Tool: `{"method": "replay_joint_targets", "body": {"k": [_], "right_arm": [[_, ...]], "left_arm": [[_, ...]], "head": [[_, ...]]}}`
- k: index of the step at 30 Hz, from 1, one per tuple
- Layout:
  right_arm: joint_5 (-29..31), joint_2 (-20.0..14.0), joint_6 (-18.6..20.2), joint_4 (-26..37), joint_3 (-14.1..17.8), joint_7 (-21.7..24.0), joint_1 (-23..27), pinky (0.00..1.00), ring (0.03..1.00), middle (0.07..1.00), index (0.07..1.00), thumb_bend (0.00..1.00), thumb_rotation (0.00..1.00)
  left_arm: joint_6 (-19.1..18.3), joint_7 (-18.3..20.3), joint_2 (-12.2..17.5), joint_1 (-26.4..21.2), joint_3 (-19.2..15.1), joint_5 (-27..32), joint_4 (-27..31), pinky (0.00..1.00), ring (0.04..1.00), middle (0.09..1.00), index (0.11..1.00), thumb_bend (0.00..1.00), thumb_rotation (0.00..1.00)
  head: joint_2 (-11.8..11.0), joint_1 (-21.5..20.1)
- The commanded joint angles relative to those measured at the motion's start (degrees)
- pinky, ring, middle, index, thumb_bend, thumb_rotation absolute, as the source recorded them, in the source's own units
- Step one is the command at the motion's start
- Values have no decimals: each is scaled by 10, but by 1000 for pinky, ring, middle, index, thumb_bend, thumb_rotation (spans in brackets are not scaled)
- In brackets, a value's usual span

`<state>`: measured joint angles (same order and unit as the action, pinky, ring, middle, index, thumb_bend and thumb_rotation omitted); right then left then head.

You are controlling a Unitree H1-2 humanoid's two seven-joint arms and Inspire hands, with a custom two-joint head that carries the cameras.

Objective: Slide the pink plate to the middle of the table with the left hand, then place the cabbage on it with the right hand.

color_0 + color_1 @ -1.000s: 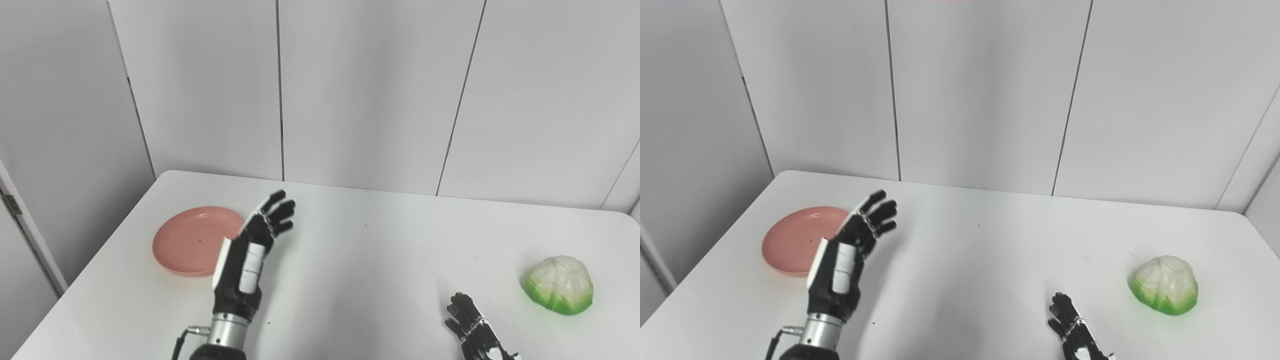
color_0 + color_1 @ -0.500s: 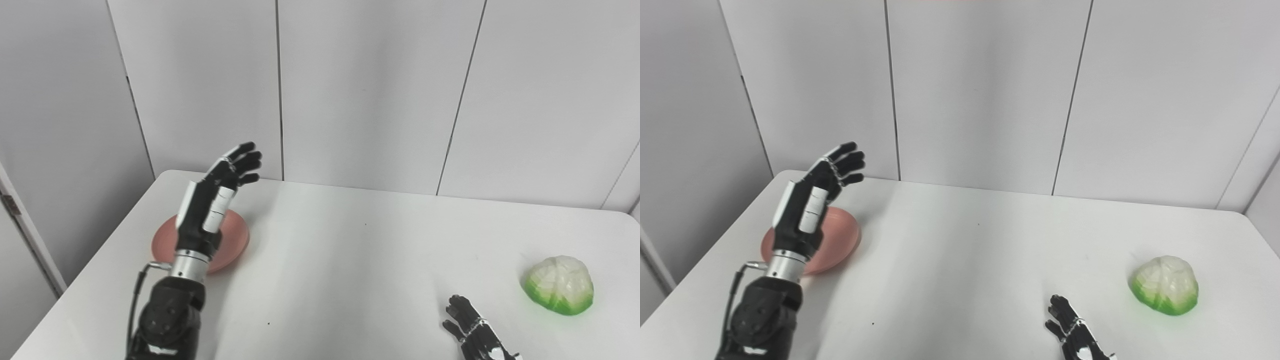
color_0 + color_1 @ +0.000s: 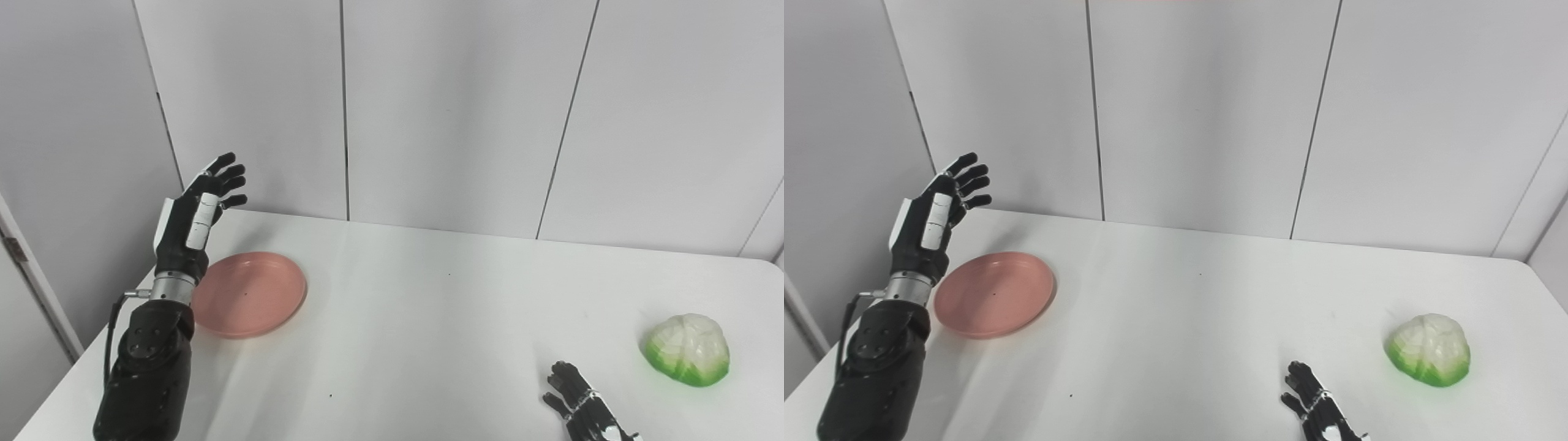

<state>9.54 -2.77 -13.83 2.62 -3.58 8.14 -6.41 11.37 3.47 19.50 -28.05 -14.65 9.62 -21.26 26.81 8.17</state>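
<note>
Pink plate (image 3: pixel 252 293) lies flat on the white table (image 3: pixel 429 318), just to the right of and below the left hand (image 3: pixel 190 223). No contact between the two: the hand is raised clear of the tabletop, at the plate's left rim side. Plate is bare.

Left hand: fingers (image 3: pixel 228 174) extended and spread, pointing up and toward the wall panels (image 3: pixel 453 110); holding nothing. Its black forearm (image 3: pixel 147 367) rises from the bottom left edge, passing beside the plate's near-left rim.

Cabbage (image 3: pixel 687 349), white top with a green base, sits on the table up and to the right of the right hand (image 3: pixel 579 401), near it but apart. It is well apart from the left hand, on the opposite side of the table.

Right hand: low at the bottom edge, close to the tabletop, fingers loosely uncurled and apart, gripping nothing. Whether it touches the surface cannot be told. Only part of it shows above the frame edge.

A few small dark specks mark the tabletop between the hands.
</note>
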Motion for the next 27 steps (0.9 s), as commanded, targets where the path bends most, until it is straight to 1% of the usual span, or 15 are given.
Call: {"method": "replay_joint_targets", "body": {"k": [1,4,6,8,9,11,12,14,17,19,20,22,25,26,27], "right_arm": [[0,-7,16,-27,15,-7,-18,859,897,893,843,857,1000],[-4,-6,16,-28,16,-10,-17,845,886,884,834,868,1000],[-4,-6,17,-27,16,-10,-17,842,885,882,832,870,1000],[-2,-6,17,-26,17,-9,-18,842,883,881,831,872,1000],[-1,-7,18,-26,17,-8,-18,844,884,881,831,872,999],[1,-8,18,-26,17,-7,-18,847,885,882,831,872,996],[2,-8,18,-26,18,-6,-19,848,886,883,831,872,996],[3,-9,18,-24,18,-6,-20,847,887,884,831,869,995],[2,-10,20,-21,18,-6,-21,842,885,883,832,864,999],[3,-10,20,-21,19,-7,-22,839,883,882,833,862,999],[3,-10,21,-20,20,-8,-22,838,881,880,831,862,999],[4,-11,23,-19,21,-8,-23,841,879,876,829,857,996],[6,-12,24,-19,21,-8,-23,843,878,876,828,854,995],[7,-12,25,-19,21,-8,-23,841,879,877,827,855,993],[8,-12,26,-18,21,-8,-23,841,879,876,826,856,991]], "left_arm": [[43,5,26,-40,-9,5,-26,693,811,826,816,1000,879],[62,10,39,-54,-18,18,-81,742,826,844,822,983,859],[64,9,43,-60,-25,25,-101,750,829,845,825,977,853],[61,3,46,-63,-32,27,-110,732,825,834,826,980,842],[59,0,48,-65,-37,28,-117,740,835,846,833,970,842],[65,-5,55,-71,-43,26,-139,721,829,839,822,981,834],[69,-7,60,-74,-45,24,-153,706,827,834,820,972,841],[76,-3,69,-82,-48,28,-188,717,837,843,833,925,868],[69,20,75,-92,-60,58,-236,754,849,851,832,907,848],[65,35,76,-99,-67,77,-265,800,863,851,833,911,807],[66,40,78,-100,-67,80,-278,800,864,852,832,910,799],[64,46,84,-101,-63,81,-302,760,866,856,838,889,806],[72,58,90,-107,-59,82,-335,759,882,873,856,848,825],[72,66,91,-112,-61,87,-351,757,872,857,846,863,804],[71,70,92,-116,-62,90,-365,783,877,856,844,883,789]], "head": [[0,-1],[1,-1],[1,-1],[3,-1],[3,-1],[4,-1],[5,-1],[6,-2],[8,-3],[9,-3],[9,-3],[10,-3],[11,-3],[11,-3],[13,-6]]}}
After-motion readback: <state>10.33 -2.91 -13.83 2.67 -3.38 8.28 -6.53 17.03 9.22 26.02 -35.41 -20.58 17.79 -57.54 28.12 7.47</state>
